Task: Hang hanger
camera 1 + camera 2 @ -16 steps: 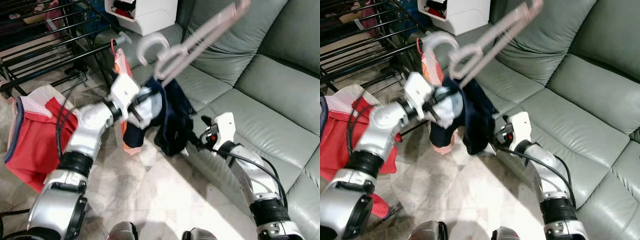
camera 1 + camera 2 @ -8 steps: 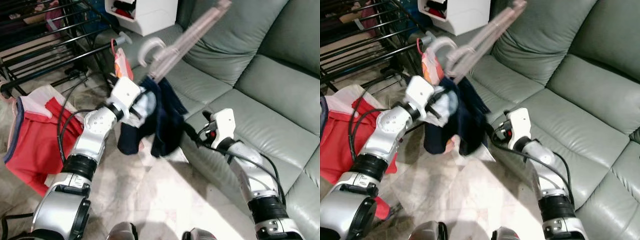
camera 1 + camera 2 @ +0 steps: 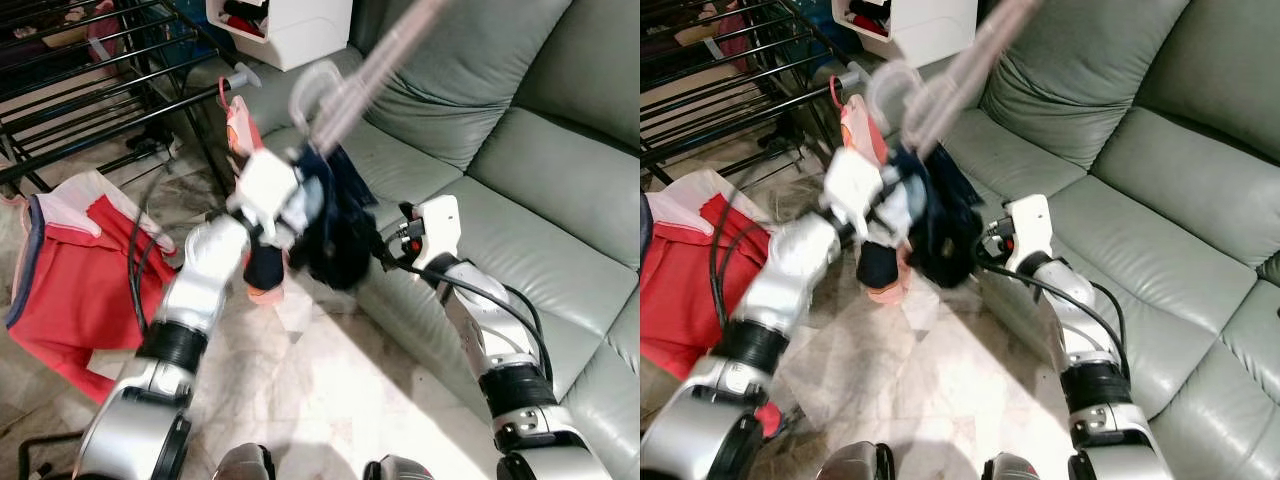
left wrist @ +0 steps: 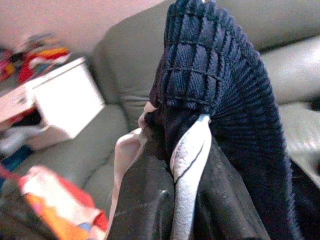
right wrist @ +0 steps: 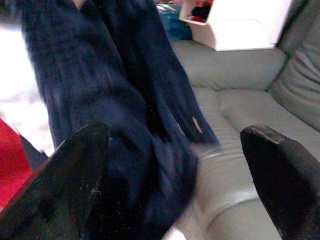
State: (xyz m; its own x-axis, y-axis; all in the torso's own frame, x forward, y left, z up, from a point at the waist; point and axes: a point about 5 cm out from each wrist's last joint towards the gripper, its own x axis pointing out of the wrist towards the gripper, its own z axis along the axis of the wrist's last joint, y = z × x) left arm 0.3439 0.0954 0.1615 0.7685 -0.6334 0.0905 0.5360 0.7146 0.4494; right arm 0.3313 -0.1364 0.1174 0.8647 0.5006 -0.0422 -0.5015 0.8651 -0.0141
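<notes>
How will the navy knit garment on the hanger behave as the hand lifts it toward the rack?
Probably floppy: the navy garment droops in loose folds below the hanger. Its ribbed knit looks grippy, so slipping from the left hand seems unlikely. It may swing; its edges are motion-blurred.

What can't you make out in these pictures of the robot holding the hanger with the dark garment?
- Left gripper: in the eye views the navy garment wraps it, so its hold on the pink hanger is hidden; the left wrist view is blocked by knit fabric.
- Hanger: its far end is cut off by the top edge of both eye views, and motion blurs it.
- Right gripper: fingers spread beside the garment; contact is lost in blur.
</notes>
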